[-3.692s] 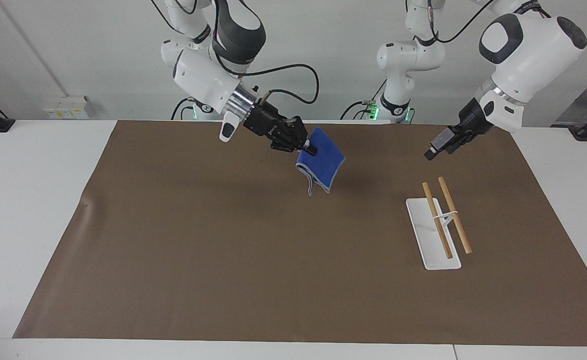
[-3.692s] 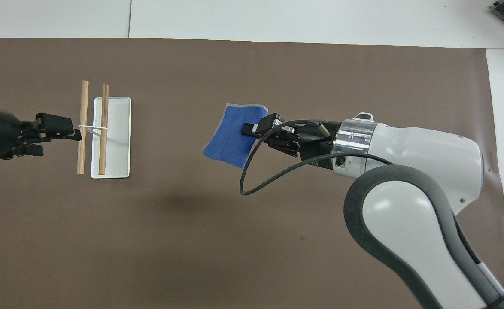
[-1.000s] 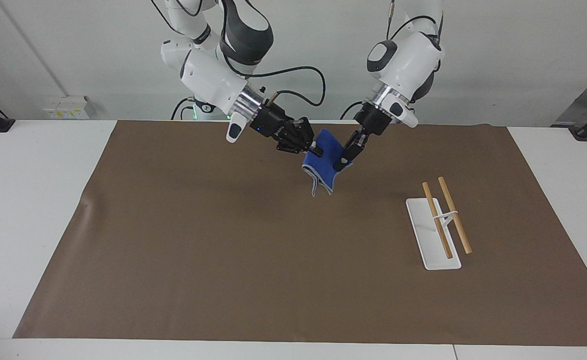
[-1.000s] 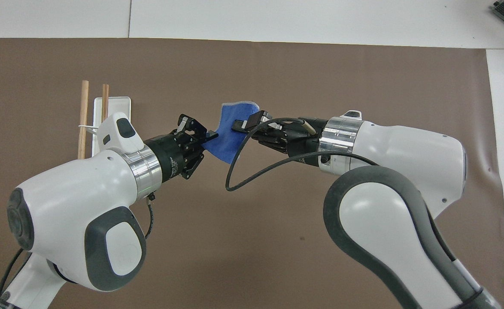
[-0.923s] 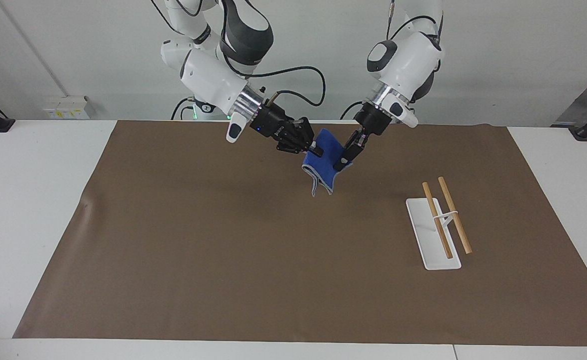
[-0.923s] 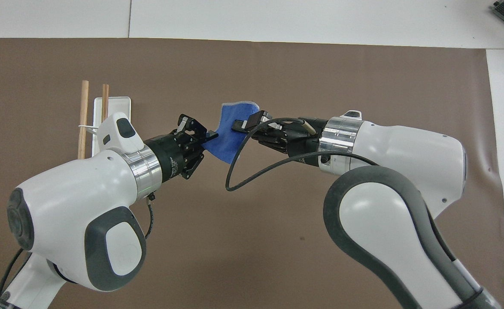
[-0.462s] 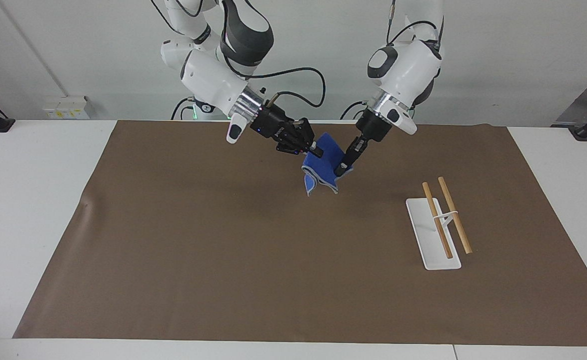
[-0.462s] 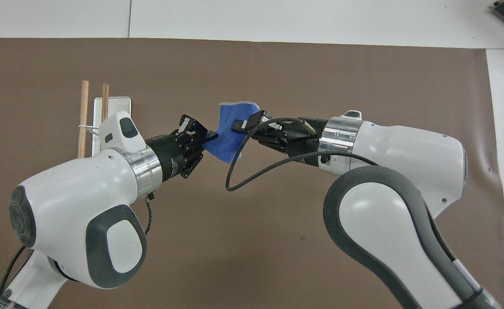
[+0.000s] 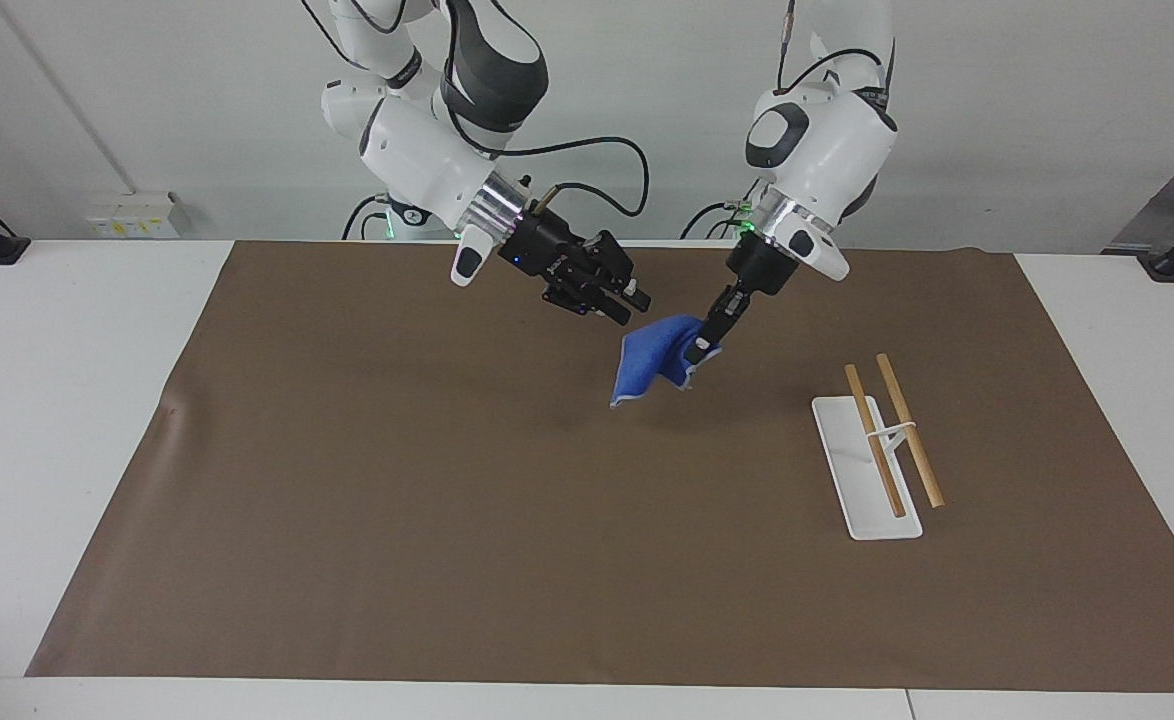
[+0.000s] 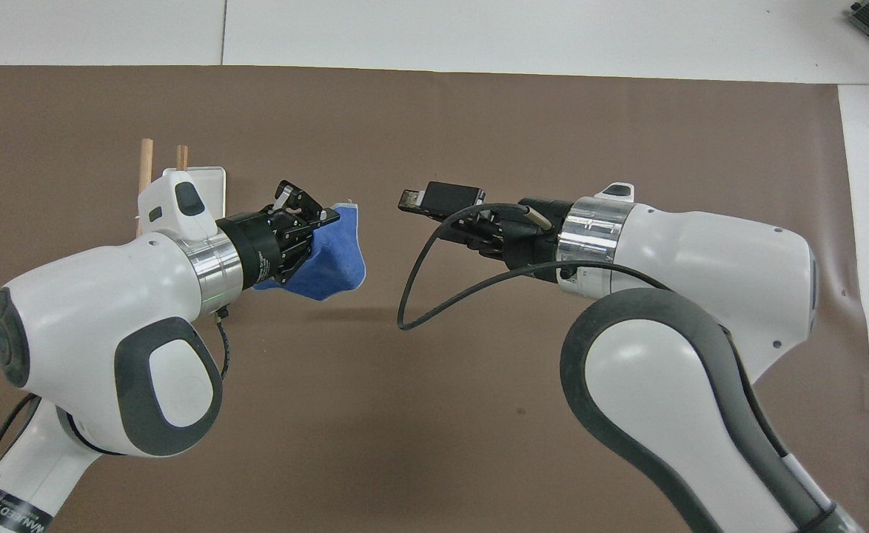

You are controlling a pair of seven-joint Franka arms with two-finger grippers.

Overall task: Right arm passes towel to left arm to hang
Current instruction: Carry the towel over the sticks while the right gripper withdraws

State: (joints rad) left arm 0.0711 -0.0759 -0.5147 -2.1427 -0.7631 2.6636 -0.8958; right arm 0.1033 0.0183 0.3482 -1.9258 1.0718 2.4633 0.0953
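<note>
Left pincer (image 9: 704, 345) pinching towel (image 9: 652, 365) by one edge over mid-tabletop (image 9: 397, 480), right pincer (image 9: 619, 300) spread and empty beside it; cloth looks light, limp, droops, so edge grip suits draping.

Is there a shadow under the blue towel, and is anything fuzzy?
Facing view: a soft dark shadow lies on the brown mat below the towel that the left gripper holds; all looks sharp. Overhead view: a faint shadow under the towel too.
</note>
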